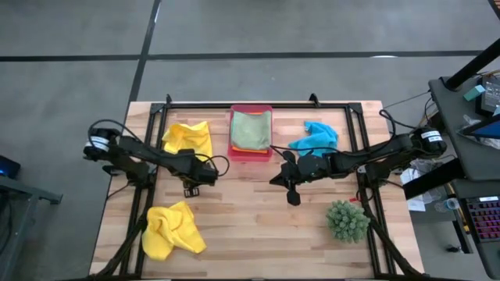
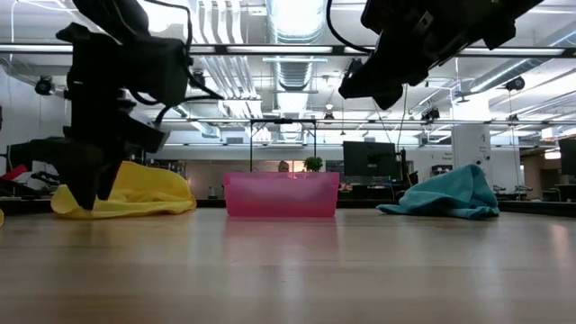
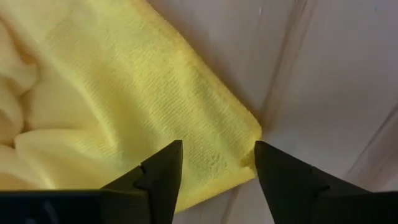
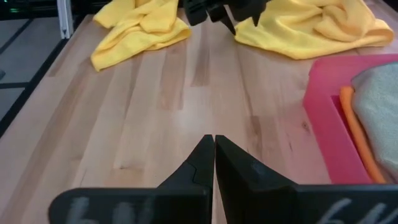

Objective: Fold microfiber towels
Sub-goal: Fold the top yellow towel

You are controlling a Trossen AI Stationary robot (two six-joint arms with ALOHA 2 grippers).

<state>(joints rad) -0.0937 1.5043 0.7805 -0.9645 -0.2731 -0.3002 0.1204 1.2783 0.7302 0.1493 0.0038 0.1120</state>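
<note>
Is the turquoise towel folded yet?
No. The turquoise towel lies bunched in a rumpled heap on the table, beside the pink tray.

2 yellow towels (image 1: 188, 138) (image 1: 171, 229) crumpled, green (image 1: 251, 129) over orange in tray, turquoise (image 1: 315, 137) bunched

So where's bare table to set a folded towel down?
Bare wood lies along the near edge between the crumpled yellow towel and the plant, below the pink tray. Crowded: the far row, where the other yellow towel, tray and turquoise towel sit.
</note>
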